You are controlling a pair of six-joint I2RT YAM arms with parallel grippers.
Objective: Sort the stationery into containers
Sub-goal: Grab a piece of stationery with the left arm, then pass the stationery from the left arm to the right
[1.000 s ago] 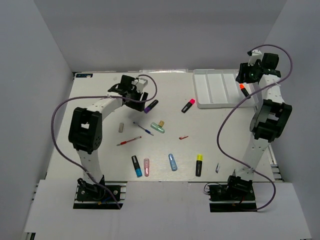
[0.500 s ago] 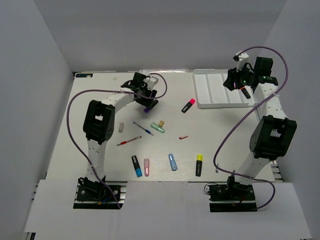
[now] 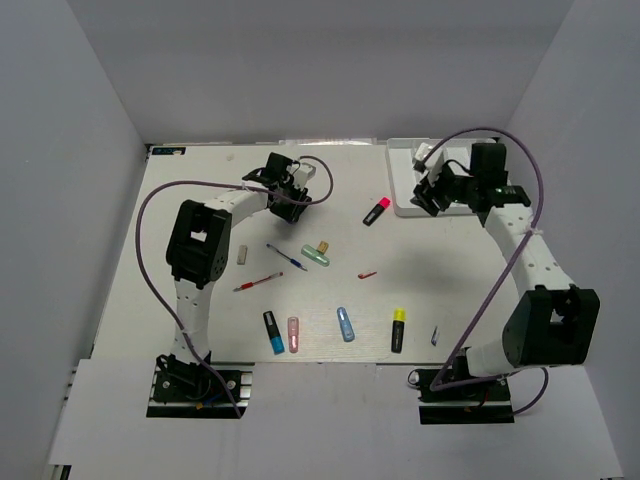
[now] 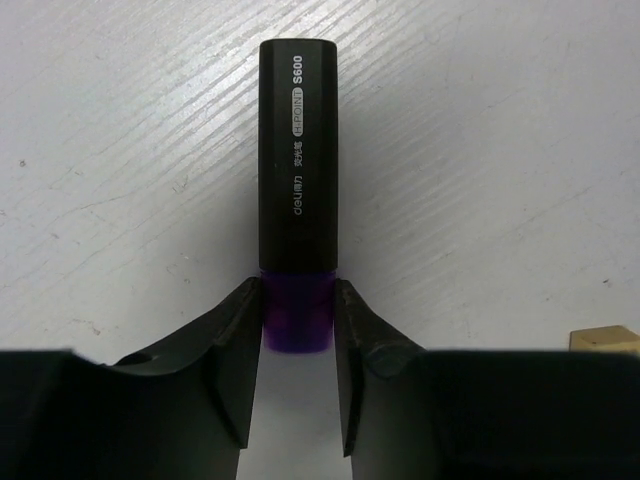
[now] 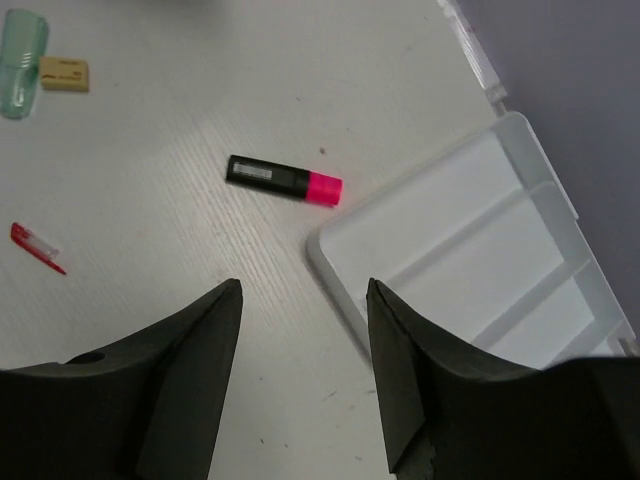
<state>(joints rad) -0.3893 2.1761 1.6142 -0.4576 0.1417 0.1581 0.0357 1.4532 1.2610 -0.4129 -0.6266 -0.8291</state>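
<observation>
fingers (image 4: 232,350) of the l gripper (image 4: 298,292) were pinched on the purple cap end of a black highlighter (image 4: 297,150), one on each side. it lay flat on the table (image 4: 480,150) w/ its body pointing away from the wrist. r gripper (image 5: 303,290) fingers stood apart w/ nothing btwn them, above the table by a corner of the white tray (image 5: 440,215). pink-capped highlighter (image 5: 283,178) lay on the table near that corner, outside the tray.

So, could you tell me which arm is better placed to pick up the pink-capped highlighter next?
Right. The right gripper hovers open near the tray's corner, with the pink-capped highlighter just ahead, while the left gripper is busy, its jaws pinching the purple-capped highlighter.
</observation>
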